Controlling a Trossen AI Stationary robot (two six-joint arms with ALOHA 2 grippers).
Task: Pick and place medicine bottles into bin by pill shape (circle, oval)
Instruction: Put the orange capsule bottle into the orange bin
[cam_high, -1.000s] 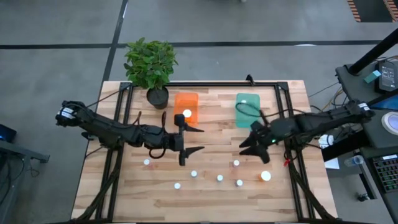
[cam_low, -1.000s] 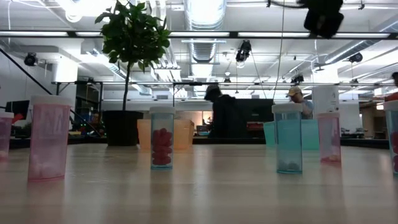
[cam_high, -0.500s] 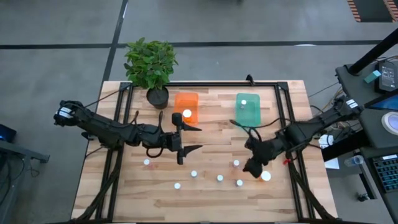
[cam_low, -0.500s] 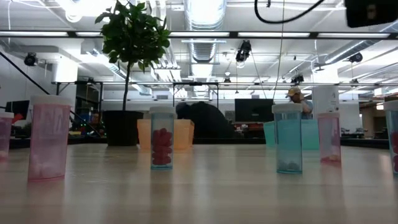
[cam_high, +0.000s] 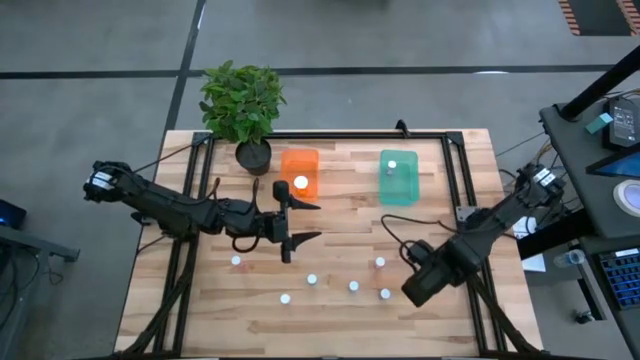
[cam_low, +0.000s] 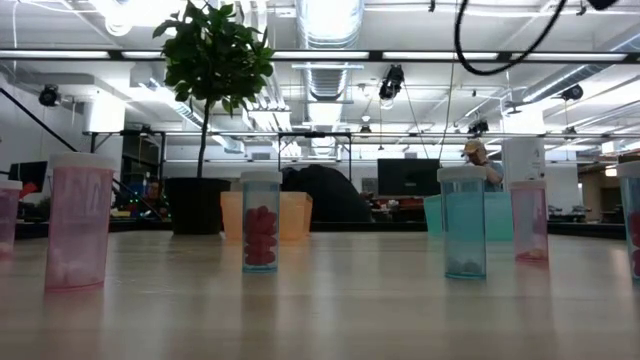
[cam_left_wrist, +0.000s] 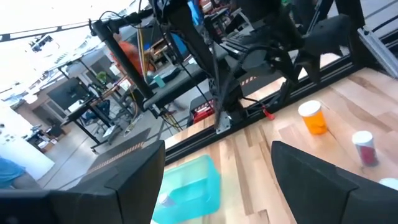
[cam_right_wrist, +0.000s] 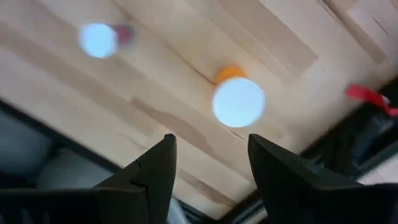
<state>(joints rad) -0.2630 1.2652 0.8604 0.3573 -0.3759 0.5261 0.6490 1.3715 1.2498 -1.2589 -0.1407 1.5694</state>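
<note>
Several small white-capped medicine bottles stand on their bases in a loose row on the near half of the wooden table. An orange bin and a teal bin sit toward the far edge, each with one white cap inside. My right gripper points down, open, just above an orange bottle and clear of it. In the high view the right wrist hides that bottle. My left gripper hovers open and level near the table's middle, pointing toward the right edge.
A potted plant stands at the far left corner beside the orange bin. A black frame runs along the table's far edge and sides. A pink bottle stands near the orange one. Bare wood lies between the bins and the bottle row.
My right gripper has swung from beside the teal bin toward the table's near edge and sunk a little. It has tipped from level to pointing down and now hangs over the orange bottle at the near right. The bottles have stayed put.
</note>
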